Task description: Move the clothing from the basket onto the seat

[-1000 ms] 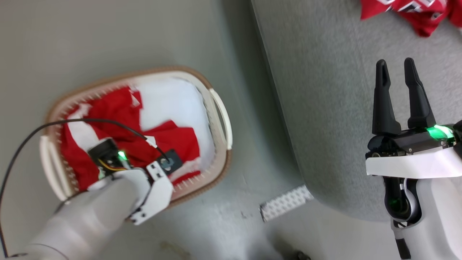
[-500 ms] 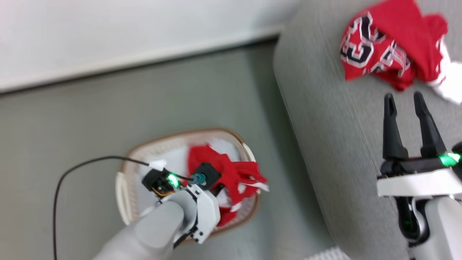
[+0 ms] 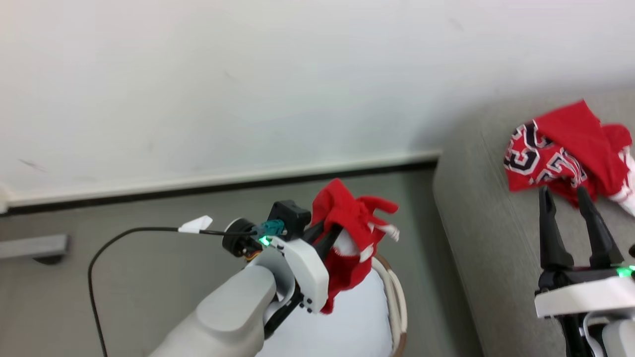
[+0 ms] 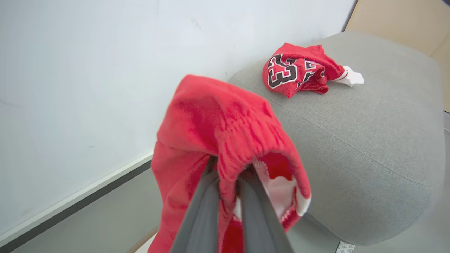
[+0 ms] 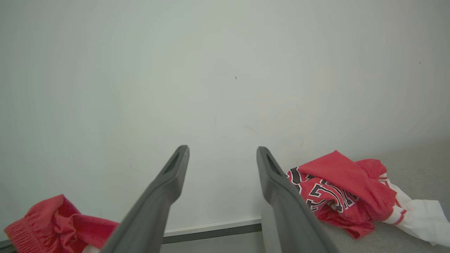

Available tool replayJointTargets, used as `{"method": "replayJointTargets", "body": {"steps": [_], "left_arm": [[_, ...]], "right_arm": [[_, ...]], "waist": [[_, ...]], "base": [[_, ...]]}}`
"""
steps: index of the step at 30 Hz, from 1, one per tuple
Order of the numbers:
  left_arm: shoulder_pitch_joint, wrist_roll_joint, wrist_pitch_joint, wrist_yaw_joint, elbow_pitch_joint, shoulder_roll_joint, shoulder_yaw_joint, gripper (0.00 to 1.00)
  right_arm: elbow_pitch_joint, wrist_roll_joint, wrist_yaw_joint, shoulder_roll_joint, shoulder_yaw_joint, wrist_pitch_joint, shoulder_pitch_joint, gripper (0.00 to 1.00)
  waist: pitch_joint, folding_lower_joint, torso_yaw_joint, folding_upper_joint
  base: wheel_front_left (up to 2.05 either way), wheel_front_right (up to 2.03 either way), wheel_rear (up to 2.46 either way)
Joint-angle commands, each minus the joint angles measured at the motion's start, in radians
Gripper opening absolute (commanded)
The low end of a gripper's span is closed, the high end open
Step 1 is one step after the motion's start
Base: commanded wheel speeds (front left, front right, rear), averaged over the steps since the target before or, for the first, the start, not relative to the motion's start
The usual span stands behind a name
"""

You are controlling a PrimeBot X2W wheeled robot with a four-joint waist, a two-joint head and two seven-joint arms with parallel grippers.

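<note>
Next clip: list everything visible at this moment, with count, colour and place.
held garment: 1, red with white trim, hanging from the left pincer over the basket
numbered jersey: 1, red and white with black 23, crumpled on the sofa
basket: 1, cream with brown rim and white lining, on the floor
sofa: 1, grey, right
cable: 1, black, running to the left wrist
wall: 1, white, behind
floor: 1, grey-green
left pincer: 1, dark, shut on the held garment
right pincer: 1, dark, open, over the sofa
</note>
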Motion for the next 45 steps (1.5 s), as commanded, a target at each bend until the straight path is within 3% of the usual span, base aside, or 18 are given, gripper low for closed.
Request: {"method": "replayJointTargets", "body": {"steps": [1,12,24,35,40,45], "left_arm": [[0.002,0.001,-0.006,0.011,-0.026,0.015,0.008,0.00],[-0.023,-0.074,0.025,0.072,-0.292,0.088,0.123,0.00],[0.027,-0.104,0.090,0.132,-0.460,0.142,0.140,0.00],[0.050,-0.121,0.116,0.143,-0.510,0.141,0.127,0.00],[0.046,-0.123,0.125,0.134,-0.511,0.127,0.114,0.00],[0.056,-0.115,0.132,0.122,-0.517,0.105,0.082,0.00]], "right_arm": [[-0.007,0.007,-0.002,-0.009,-0.003,0.005,0.030,1.00],[-0.042,0.019,-0.002,0.004,0.025,0.035,0.086,1.00],[-0.072,0.010,-0.002,0.010,0.064,0.055,0.087,1.00],[-0.162,0.019,-0.002,0.045,0.287,0.166,0.053,1.00],[-0.113,0.033,-0.002,0.050,0.386,0.171,0.020,1.00],[0.017,0.000,-0.002,0.051,0.427,0.183,-0.036,1.00]], "waist": [[-0.077,0.0004,0.062,0.0000],[-0.135,0.0004,0.106,0.0000],[-0.127,0.0004,0.117,0.0000],[-0.123,0.0004,0.127,0.0000],[-0.123,0.0004,0.154,0.0000],[-0.128,0.0004,0.196,0.0000]], "base": [[0.00,0.00,0.00],[0.00,0.00,0.00],[0.00,0.00,0.00],[0.00,0.00,0.00],[0.00,0.00,0.00],[0.00,0.00,0.00]]}}
